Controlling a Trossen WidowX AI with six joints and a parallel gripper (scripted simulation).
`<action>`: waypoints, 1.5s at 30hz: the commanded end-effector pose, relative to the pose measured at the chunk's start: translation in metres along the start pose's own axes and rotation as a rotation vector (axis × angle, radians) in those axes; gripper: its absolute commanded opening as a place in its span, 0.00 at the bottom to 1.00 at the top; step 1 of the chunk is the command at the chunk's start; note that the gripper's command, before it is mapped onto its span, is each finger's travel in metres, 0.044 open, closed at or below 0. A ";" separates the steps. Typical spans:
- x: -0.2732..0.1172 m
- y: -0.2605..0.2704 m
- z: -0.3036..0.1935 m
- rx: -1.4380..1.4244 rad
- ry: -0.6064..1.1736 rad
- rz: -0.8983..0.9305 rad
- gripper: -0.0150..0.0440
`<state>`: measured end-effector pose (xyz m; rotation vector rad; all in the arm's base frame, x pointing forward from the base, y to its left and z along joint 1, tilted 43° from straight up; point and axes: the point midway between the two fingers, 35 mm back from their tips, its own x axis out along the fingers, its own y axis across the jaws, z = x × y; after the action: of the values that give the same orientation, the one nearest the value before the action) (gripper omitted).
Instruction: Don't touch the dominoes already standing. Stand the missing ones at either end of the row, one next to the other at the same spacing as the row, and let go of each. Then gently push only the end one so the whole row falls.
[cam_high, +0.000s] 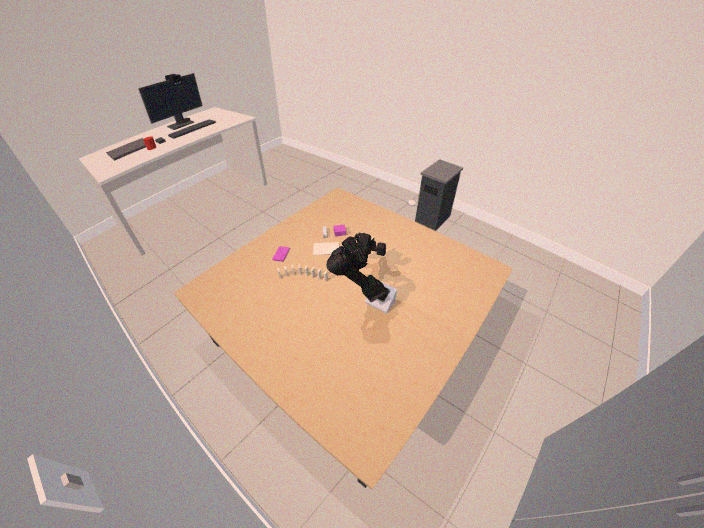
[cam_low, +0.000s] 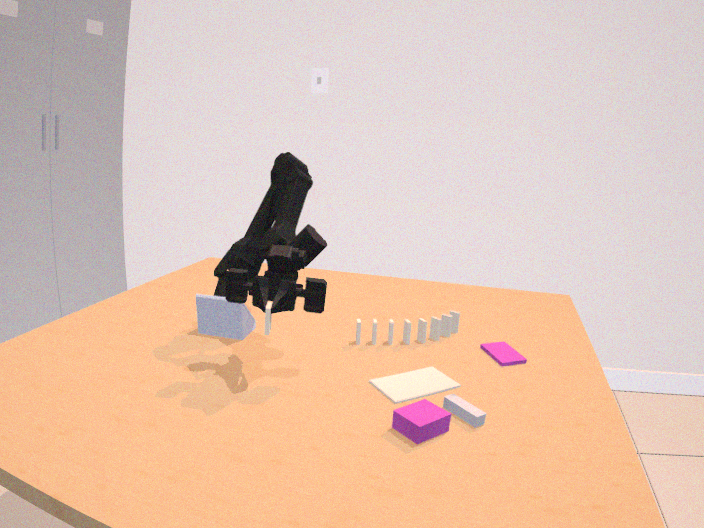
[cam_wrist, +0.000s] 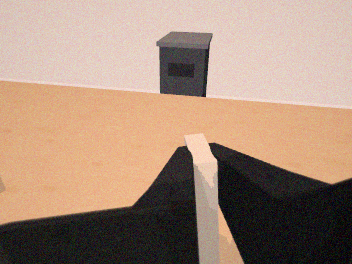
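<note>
Several pale dominoes stand in a slightly curved row (cam_high: 307, 271) (cam_low: 407, 332), left of the arm in the top view and right of it in the exterior view. My gripper (cam_low: 268, 306) (cam_wrist: 196, 155) is shut on a pale domino (cam_low: 267, 322) (cam_wrist: 206, 210). The held domino looks upright in the exterior view and is in the air, well apart from the row. The fingers point outward rather than straight down, as the wrist view shows the far table edge. The arm hides the fingertips in the top view. I see no other loose domino.
A cream sheet (cam_high: 322, 248) (cam_low: 415, 384) lies beside the row. Near it are a magenta box (cam_high: 340, 230) (cam_low: 420, 421), a grey bar (cam_high: 325, 231) (cam_low: 464, 410) and a flat magenta block (cam_high: 281, 253) (cam_low: 503, 353). A pale blue block (cam_low: 218, 318) stands by the arm's base.
</note>
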<state>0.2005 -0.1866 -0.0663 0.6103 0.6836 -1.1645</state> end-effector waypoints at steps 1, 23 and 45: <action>-0.010 -0.003 0.002 0.033 -0.056 0.018 0.29; -0.026 -0.007 0.005 0.081 -0.134 0.049 0.29; -0.015 0.006 -0.037 0.086 -0.109 0.044 0.29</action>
<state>0.1952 -0.1529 -0.0729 0.6239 0.5288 -1.1807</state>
